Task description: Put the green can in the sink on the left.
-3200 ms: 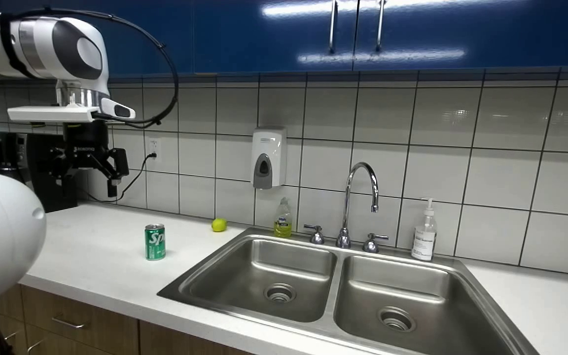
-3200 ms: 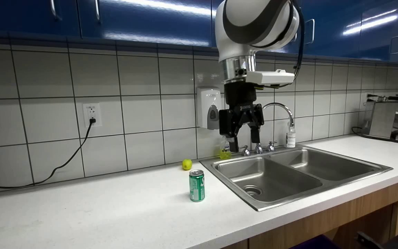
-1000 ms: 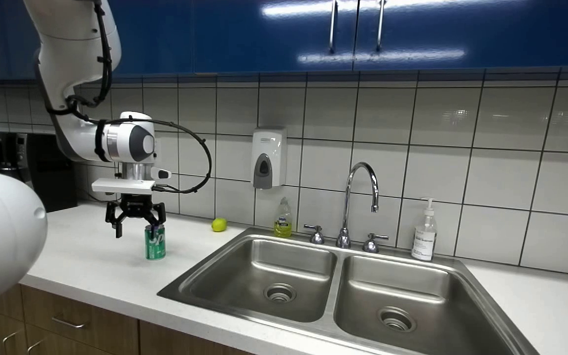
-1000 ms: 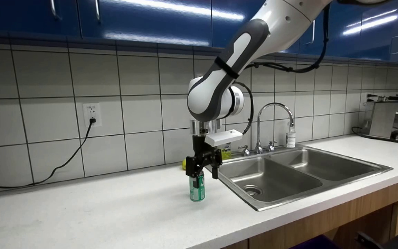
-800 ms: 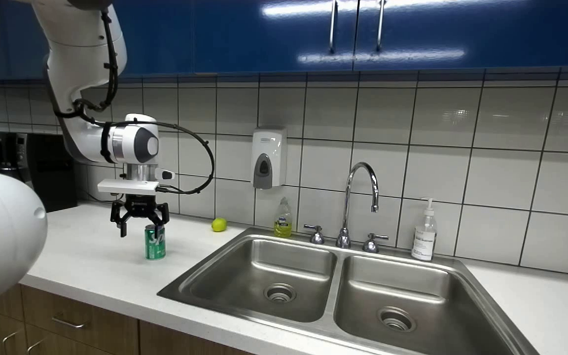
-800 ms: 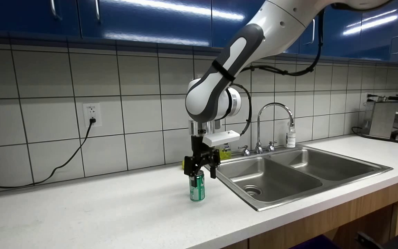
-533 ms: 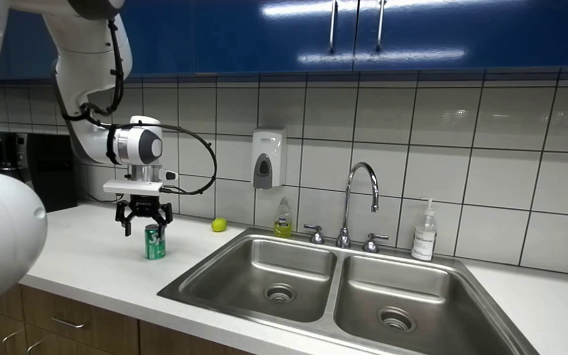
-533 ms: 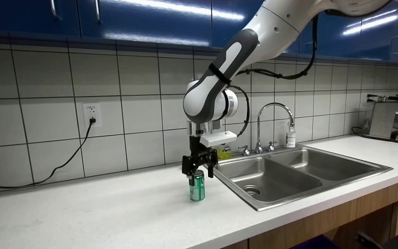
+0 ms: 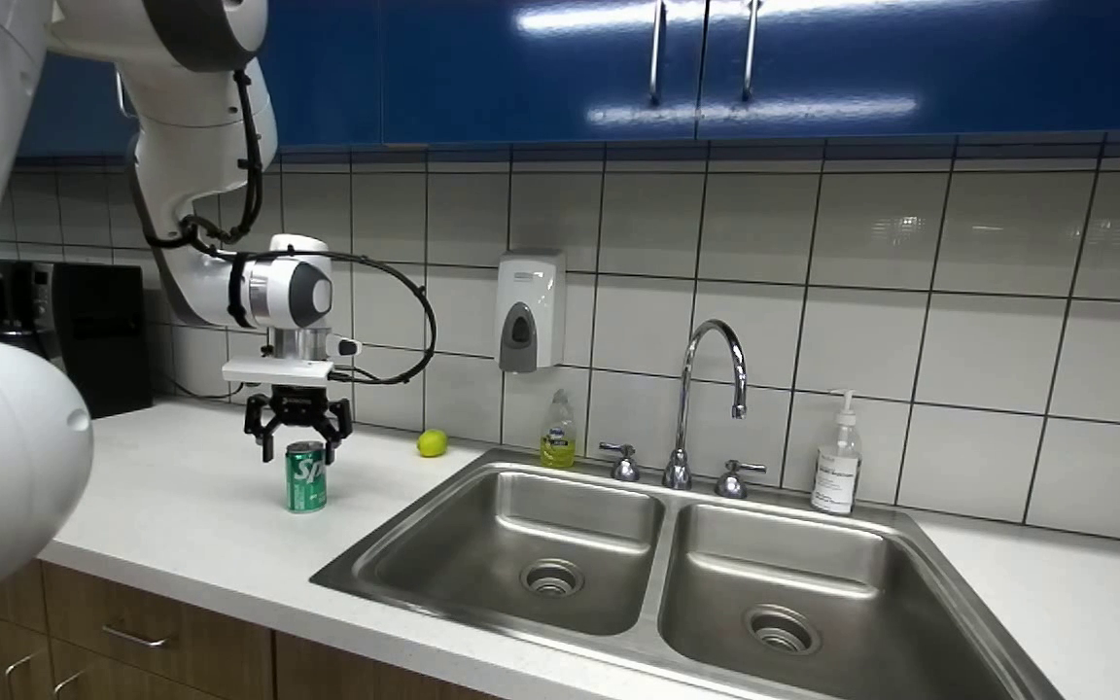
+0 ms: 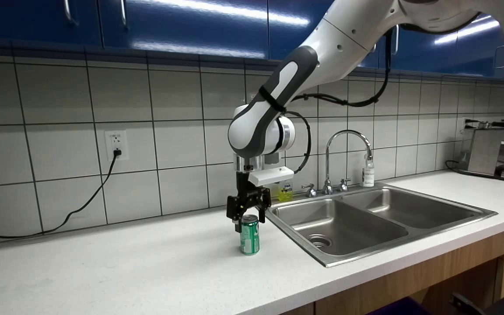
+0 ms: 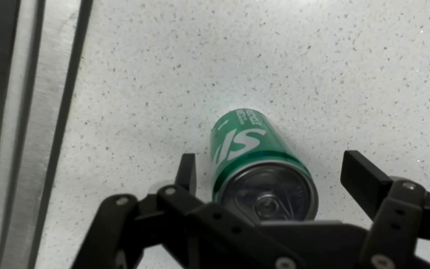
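Note:
The green can [image 9: 306, 483] stands upright on the white counter beside the sink. It also shows in another exterior view [image 10: 250, 240] and in the wrist view [image 11: 243, 144]. My gripper [image 9: 298, 456] points straight down over it and is open. In the wrist view the can stands between the gripper's fingers [image 11: 269, 164], nearer the left one, with gaps on both sides. The fingertips look about level with the can's top. The gripper body hides part of the lid. The left basin [image 9: 482, 549] of the steel sink holds nothing and shows its drain.
A yellow-green round fruit [image 9: 432, 443] lies near the wall. A dish soap bottle [image 9: 558, 435], the faucet [image 9: 684, 408] and a pump bottle [image 9: 836, 465] stand behind the sink. A wall dispenser [image 9: 531, 311] and blue cabinets [image 9: 541, 68] are above. The sink rim [image 11: 49, 93] runs right of the can.
My gripper has come down from high up to the can. Over the last second it shifted sideways until the can stood between the open fingers. The can has not moved.

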You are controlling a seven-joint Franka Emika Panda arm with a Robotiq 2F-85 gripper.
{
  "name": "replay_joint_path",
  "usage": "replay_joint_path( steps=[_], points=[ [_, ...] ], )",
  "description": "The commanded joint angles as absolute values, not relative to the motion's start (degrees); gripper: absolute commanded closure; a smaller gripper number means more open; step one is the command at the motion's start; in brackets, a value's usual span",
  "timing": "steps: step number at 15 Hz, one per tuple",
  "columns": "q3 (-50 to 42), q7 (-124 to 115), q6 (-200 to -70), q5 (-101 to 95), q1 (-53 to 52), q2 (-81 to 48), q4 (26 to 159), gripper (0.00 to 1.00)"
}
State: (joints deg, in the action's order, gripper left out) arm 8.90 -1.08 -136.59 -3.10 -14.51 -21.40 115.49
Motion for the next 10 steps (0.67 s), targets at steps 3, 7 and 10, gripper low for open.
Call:
replay_joint_path(
  steps=[3,7,10],
  points=[
    [8.4,-2.4,-135.5,-5.8,-15.1,-24.9,110.8,0.00],
    [7.8,-3.3,-134.1,-6.6,-15.5,-26.1,109.2,0.00],
    [7.2,-3.9,-133.5,-6.9,-15.7,-26.6,108.5,0.00]
  ],
)
